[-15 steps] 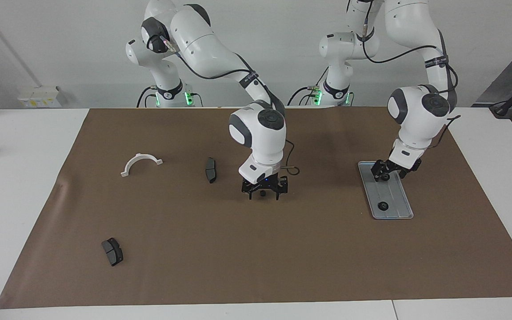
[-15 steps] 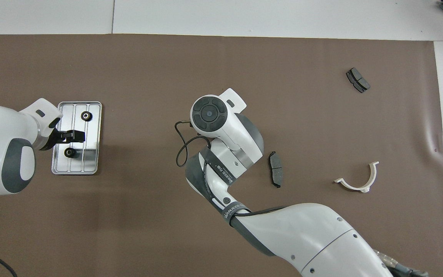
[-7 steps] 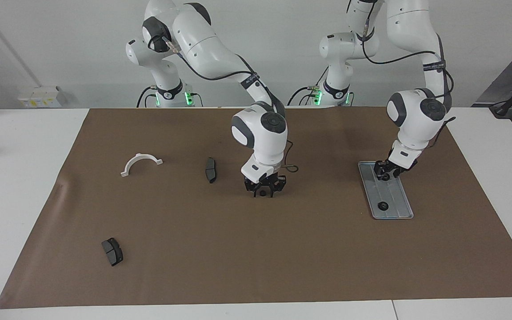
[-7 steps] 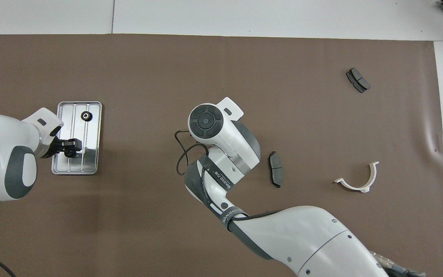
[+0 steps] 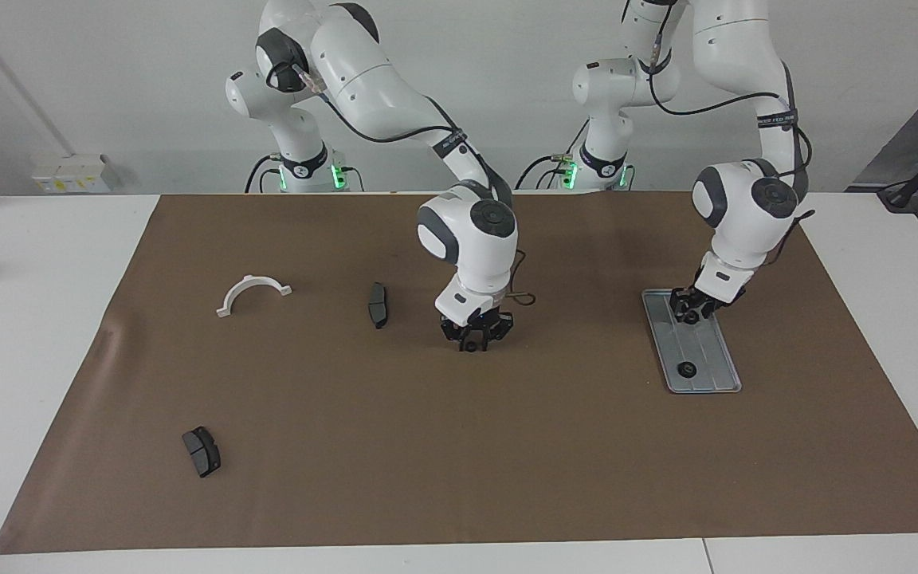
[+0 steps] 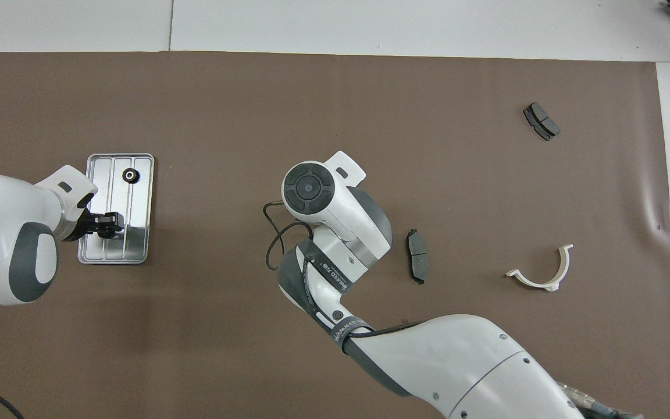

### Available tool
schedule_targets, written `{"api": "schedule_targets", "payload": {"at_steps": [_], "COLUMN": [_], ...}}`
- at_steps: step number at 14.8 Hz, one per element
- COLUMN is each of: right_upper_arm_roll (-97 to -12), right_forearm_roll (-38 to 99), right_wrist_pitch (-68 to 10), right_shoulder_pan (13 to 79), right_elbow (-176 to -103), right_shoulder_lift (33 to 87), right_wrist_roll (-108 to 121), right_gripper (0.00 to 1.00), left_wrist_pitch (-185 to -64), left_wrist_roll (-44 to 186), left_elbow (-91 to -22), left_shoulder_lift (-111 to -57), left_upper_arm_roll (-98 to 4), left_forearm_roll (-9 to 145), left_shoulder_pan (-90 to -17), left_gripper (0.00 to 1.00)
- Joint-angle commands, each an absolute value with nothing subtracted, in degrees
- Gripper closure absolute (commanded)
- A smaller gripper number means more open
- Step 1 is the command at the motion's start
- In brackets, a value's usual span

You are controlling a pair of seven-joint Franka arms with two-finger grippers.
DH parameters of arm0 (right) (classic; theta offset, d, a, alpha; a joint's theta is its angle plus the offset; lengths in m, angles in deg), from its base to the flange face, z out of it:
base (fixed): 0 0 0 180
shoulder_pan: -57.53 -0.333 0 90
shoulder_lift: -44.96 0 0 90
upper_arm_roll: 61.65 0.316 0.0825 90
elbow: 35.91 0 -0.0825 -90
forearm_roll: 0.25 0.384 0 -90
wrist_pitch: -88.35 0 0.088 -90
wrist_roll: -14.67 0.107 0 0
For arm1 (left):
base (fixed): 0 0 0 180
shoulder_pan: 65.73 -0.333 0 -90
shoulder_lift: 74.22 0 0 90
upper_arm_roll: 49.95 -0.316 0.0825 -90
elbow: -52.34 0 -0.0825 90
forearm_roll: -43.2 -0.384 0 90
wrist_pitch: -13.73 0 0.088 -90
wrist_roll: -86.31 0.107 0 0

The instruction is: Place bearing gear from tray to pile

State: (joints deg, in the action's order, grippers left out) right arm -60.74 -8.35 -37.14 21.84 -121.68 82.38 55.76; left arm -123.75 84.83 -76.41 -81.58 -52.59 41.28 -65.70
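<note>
The silver ridged tray point(image 5: 710, 351) point(image 6: 137, 203) lies toward the left arm's end of the mat. One small black bearing gear point(image 5: 687, 369) point(image 6: 130, 175) rests free in it. My left gripper point(image 5: 690, 315) point(image 6: 105, 226) is down in the tray with its fingers part open around a second gear. My right gripper point(image 5: 472, 341) is low over the middle of the mat, fingers drawn in around a third black gear point(image 5: 468, 347). In the overhead view its own wrist hides it.
The pile's parts lie scattered toward the right arm's end: a white half-ring bracket point(image 5: 254, 292) point(image 6: 541, 272), a dark brake pad point(image 5: 378, 304) point(image 6: 417, 256) beside the right gripper, and another pad point(image 5: 202, 451) point(image 6: 541, 121) farther from the robots.
Both grippers have gone from wide open to part open. The left slid along the tray onto the gear nearer the robots. The right is closing around the gear on the mat.
</note>
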Motion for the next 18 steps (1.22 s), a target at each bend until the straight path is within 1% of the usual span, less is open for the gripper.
{"api": "schedule_targets", "payload": {"at_steps": [1, 6, 7, 9, 10, 11, 12, 14, 16, 17, 18], "right_upper_arm_roll": [-60.42, -60.42, -60.51, -60.94, -61.03, -61.29, -61.21, -61.03, -60.6, -60.59, -60.51], "right_forearm_roll": [-9.22, -9.3, -9.39, -9.83, -10.7, -11.23, -11.24, -10.71, -10.18, -10.18, -10.18], "right_wrist_pitch": [-38.3, -37.42, -37.16, -34.71, -34.43, -34.43, -34.43, -33.99, -33.81, -34.86, -35.48], "right_shoulder_pan": [22.2, 22.2, 22.12, 22.11, 23.16, 24.65, 27.19, 32.46, 37.47, 39.32, 41.6], "right_elbow": [-124.24, -123.45, -123.19, -121.26, -120.82, -120.99, -121.16, -121.69, -121.69, -121.78, -121.78], "right_shoulder_lift": [80.55, 80.64, 80.64, 80.46, 80.29, 78.9, 77.75, 75.64, 75.19, 75.28, 75.54], "right_wrist_roll": [54.66, 54.66, 54.66, 54.66, 54.66, 54.49, 53.18, 45.92, 39.57, 38.41, 37.71], "right_gripper": [1.0, 1.0, 1.0, 1.0, 1.0, 1.0, 1.0, 1.0, 1.0, 1.0, 1.0], "left_wrist_pitch": [-125.22, -126.72, -126.55, -126.46, -126.46, -126.46, -126.46, -126.37, -126.19, -126.02, -125.58], "left_wrist_roll": [85.43, 85.26, 85.26, 85.26, 85.35, 85.35, 85.35, 85.35, 85.08, 84.73, 84.56], "left_elbow": [-78.09, -78.09, -78.09, -78.09, -78.09, -78.09, -78.09, -78.09, -77.83, -77.48, -76.6], "left_shoulder_lift": [-80.54, -81.6, -81.6, -81.6, -81.6, -81.6, -81.6, -81.6, -81.6, -81.69, -81.6], "left_upper_arm_roll": [-52.06, -52.15, -52.15, -52.15, -52.15, -52.15, -52.15, -52.15, -52.15, -52.15, -52.15], "left_forearm_roll": [41.27, 41.35, 41.35, 41.35, 41.35, 41.35, 41.35, 41.35, 41.35, 41.27, 41.35], "left_shoulder_pan": [-66.78, -66.87, -66.78, -66.96, -67.13, -67.13, -67.13, -67.13, -67.13, -66.87, -66.61], "left_gripper": [0.4, 0.4, 0.41, 0.42, 0.45, 0.48, 0.52, 0.56, 0.74, 0.84, 0.98]}}
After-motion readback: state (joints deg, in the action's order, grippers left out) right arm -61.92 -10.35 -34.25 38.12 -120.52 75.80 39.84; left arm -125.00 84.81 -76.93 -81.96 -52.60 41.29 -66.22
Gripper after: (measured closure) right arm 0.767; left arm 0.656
